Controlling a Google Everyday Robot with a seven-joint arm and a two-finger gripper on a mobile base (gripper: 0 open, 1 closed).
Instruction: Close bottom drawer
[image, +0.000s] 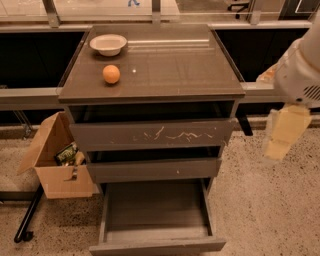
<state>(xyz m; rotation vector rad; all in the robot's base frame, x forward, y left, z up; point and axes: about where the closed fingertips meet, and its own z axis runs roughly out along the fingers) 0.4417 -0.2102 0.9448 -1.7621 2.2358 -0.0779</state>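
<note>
The bottom drawer (156, 210) of the dark grey-brown cabinet stands pulled far out toward me, its shallow grey interior empty and its plain front (157, 247) at the lower edge of the camera view. My gripper (282, 132), with pale yellow fingers hanging below a white wrist, hovers to the right of the cabinet, level with the upper drawers and well clear of the bottom drawer. It holds nothing that I can see.
The scratched top drawer front (152, 134) and the middle front (155, 170) sit slightly out. An orange (111, 74) and a white bowl (108, 44) rest on the cabinet top (175, 65). An open cardboard box (55, 160) stands on the floor at left.
</note>
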